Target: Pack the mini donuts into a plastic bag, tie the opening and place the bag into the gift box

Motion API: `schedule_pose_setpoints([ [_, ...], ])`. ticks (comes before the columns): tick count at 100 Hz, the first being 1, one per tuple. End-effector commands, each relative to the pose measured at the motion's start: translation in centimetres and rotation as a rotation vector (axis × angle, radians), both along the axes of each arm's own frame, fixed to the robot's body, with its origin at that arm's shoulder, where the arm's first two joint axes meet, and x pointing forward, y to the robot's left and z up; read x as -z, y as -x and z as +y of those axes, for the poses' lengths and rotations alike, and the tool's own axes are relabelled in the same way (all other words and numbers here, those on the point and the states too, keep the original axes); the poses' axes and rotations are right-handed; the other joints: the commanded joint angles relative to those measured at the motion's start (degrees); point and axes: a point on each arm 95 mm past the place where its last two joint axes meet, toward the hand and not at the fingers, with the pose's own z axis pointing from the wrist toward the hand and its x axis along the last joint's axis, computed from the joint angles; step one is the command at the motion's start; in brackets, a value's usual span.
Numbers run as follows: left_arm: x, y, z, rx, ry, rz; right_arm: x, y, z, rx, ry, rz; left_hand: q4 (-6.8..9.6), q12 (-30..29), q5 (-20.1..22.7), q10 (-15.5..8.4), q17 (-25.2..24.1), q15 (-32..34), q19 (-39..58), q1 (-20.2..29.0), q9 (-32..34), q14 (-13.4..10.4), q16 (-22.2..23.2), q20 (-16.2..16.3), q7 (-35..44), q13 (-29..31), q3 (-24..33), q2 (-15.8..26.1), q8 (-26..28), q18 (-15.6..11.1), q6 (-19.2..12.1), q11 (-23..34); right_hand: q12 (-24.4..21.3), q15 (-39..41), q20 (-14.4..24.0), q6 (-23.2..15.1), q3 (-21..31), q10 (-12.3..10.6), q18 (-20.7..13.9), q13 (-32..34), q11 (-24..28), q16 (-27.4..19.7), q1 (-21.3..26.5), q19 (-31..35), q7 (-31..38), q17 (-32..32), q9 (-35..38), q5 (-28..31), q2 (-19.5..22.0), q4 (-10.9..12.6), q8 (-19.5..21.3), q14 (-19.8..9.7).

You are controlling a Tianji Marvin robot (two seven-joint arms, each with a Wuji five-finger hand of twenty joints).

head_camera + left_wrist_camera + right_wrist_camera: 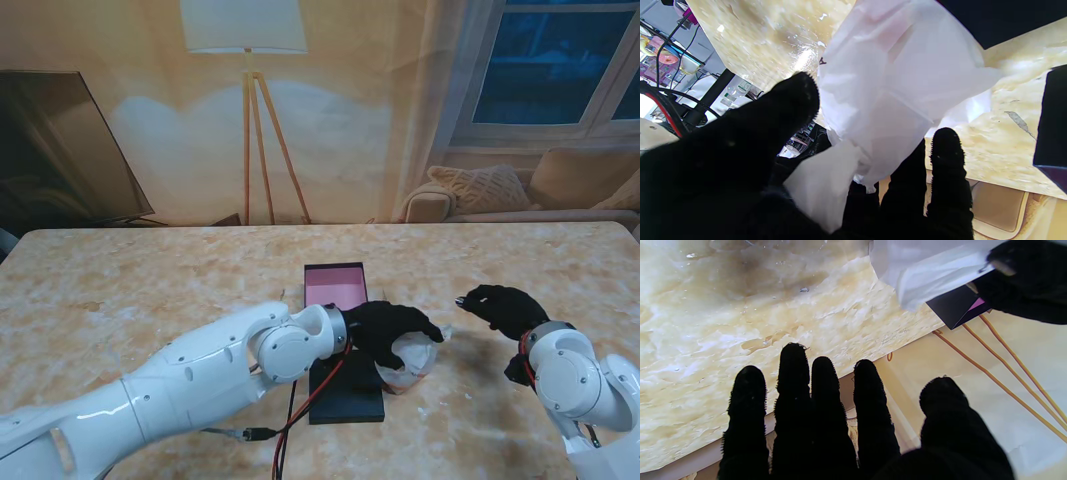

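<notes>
My left hand (392, 330) is closing on a white plastic bag (415, 362), which hangs from it just right of the box. In the left wrist view the bag (893, 83) fills the middle, held between thumb and fingers (947, 156); a faint pink tint shows through it, and I cannot make out donuts. The black gift box with its pink inside (335, 286) lies open at the table's middle, and a black lid or panel (345, 398) lies nearer to me. My right hand (500, 306) hovers to the right, open and empty, with its fingers (793, 373) spread.
Red and black cables (290, 425) trail from my left forearm across the table near me. The marbled table top (150, 290) stretches left and right of the box. A floor lamp (250, 120) and a sofa (520, 195) stand beyond the far edge.
</notes>
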Motion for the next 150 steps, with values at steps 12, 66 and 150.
schedule_pose_setpoints([
  [12, 0.2, -0.4, -0.6, 0.005, -0.006, -0.004, 0.5, 0.2, 0.3, -0.004, -0.009, 0.019, -1.1, 3.84, -0.35, -2.43, 3.93, 5.3, 4.05, 1.74, 3.08, -4.36, 5.46, 1.23, 4.89, 5.43, 3.24, -3.55, 1.03, -3.85, -0.76, 4.74, -0.67, 1.37, 1.23, -0.73, -1.69, 0.52, 0.9, 0.55, 0.87, -0.52, 1.4, 0.34, 0.79, -0.42, -0.17, 0.87, 2.06, 1.19, 0.31, -0.15],
  [66, 1.0, -0.6, -1.7, -0.068, 0.038, -0.009, 0.9, 0.0, 0.5, 0.004, -0.012, 0.028, -7.44, 12.41, 20.0, -2.73, 27.22, 9.38, 14.76, 13.47, 25.94, -12.29, 14.04, 1.1, 26.18, 31.52, -4.37, -3.86, 2.44, -9.26, -0.78, 14.26, -0.59, 1.81, 1.17, -0.62, -3.18, -0.24, 0.89, 1.0, 1.48, -0.45, 3.36, 0.4, 1.34, -0.23, 0.75, 1.76, 2.38, 1.24, 0.44, -0.36],
  [150, -4.5, 0.1, -1.0, -0.208, 0.167, 0.054, 1.0, 0.1, 0.7, 0.003, -0.035, 0.037, -1.81, 19.91, 22.41, -0.14, 29.94, 11.5, 15.93, 21.09, 37.51, -11.5, 12.16, 2.31, 40.95, 35.57, -7.99, 7.17, 2.08, -4.57, -3.08, 6.39, -0.68, 2.49, 0.95, -0.96, -5.34, -1.96, 0.84, 1.57, 2.15, -0.39, 5.38, 0.62, 2.09, 0.11, 2.39, 2.97, 2.75, 1.18, 0.27, -0.49],
])
